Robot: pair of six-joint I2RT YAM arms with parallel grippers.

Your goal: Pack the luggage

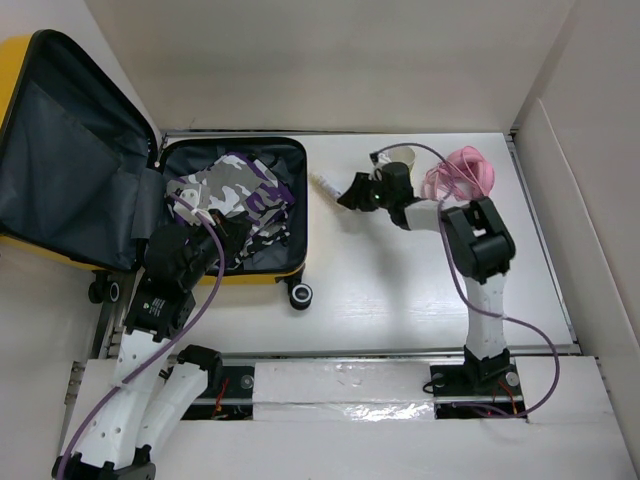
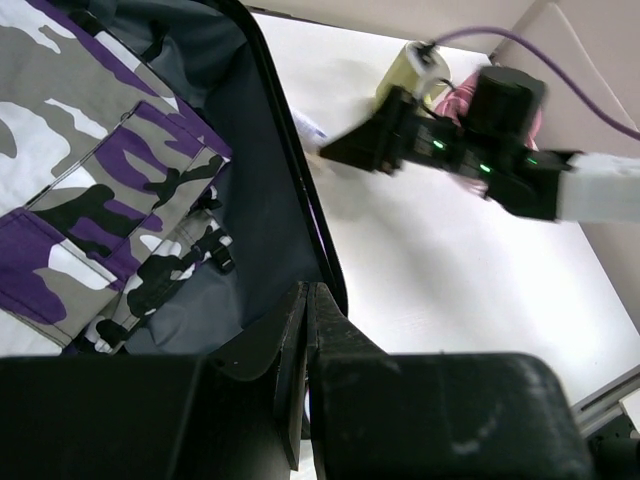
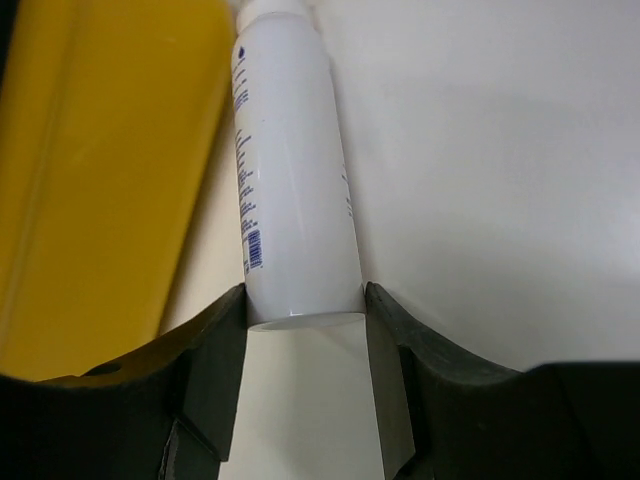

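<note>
The luggage [image 1: 70, 170] lies open at the left, yellow shell, dark grey lining, lid tipped back. A purple, grey and white camouflage garment [image 1: 235, 190] fills its base [image 2: 90, 190]. My left gripper [image 1: 232, 236] hangs shut and empty above the case; its jaws [image 2: 306, 290] press flat together. A white bottle [image 1: 325, 183] lies on the table just right of the case. My right gripper [image 1: 345, 195] is shut on the bottle's bottom end [image 3: 290, 180], a finger against each side [image 3: 304, 300], the yellow shell [image 3: 100, 150] alongside.
A pink bundle [image 1: 460, 170] and a pale yellow cylinder [image 1: 400, 157] sit at the back right, behind my right arm. White walls enclose the table on the far and right sides. The case's black wheel [image 1: 300, 295] juts toward the near edge rail.
</note>
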